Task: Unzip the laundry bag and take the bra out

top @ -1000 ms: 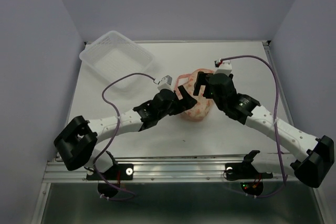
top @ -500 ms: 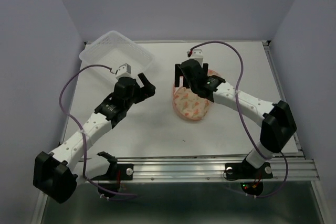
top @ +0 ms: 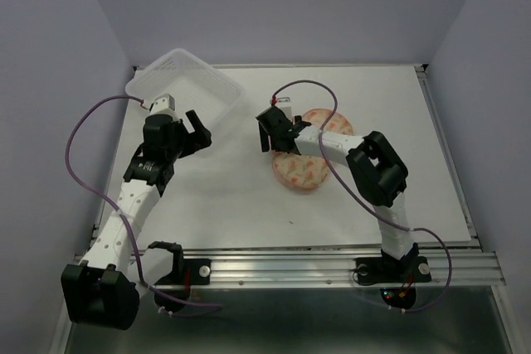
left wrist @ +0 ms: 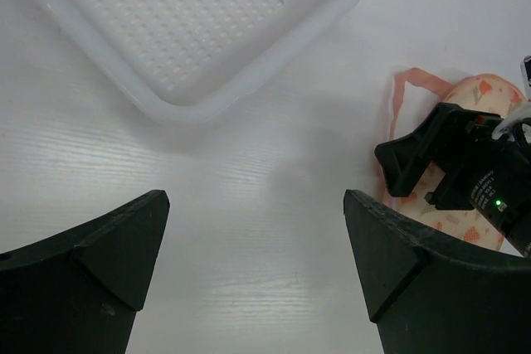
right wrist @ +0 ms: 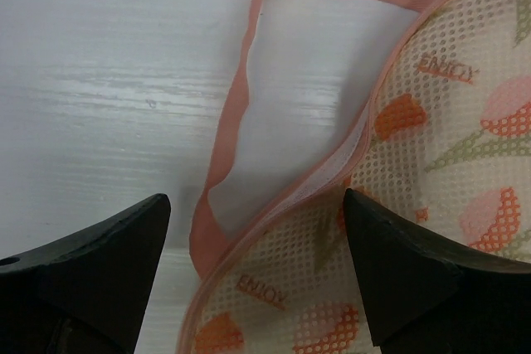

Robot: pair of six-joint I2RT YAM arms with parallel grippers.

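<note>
The laundry bag (top: 304, 173), a peach mesh pouch with orange-red tulip motifs, lies flat at the table's middle. My right gripper (top: 272, 140) is open at its far-left edge. In the right wrist view the bag (right wrist: 431, 122) fills the right side, and its pink zipper rim (right wrist: 332, 167) looks closed. The thin pink loop (right wrist: 228, 130) lies on the table just ahead of the open right gripper (right wrist: 257, 230). My left gripper (top: 199, 132) is open and empty, well left of the bag, over bare table (left wrist: 257, 263). The bra is hidden.
A clear plastic rectangular tray (top: 184, 89) stands at the back left, just beyond the left gripper; it fills the top of the left wrist view (left wrist: 191, 31). The bag (left wrist: 483, 93) and the right gripper's black body (left wrist: 444, 155) show at that view's right edge.
The left arm has swung off the bag to the left, toward the tray. The right arm has folded in, its gripper moving left to the bag's far-left edge by the loop.
</note>
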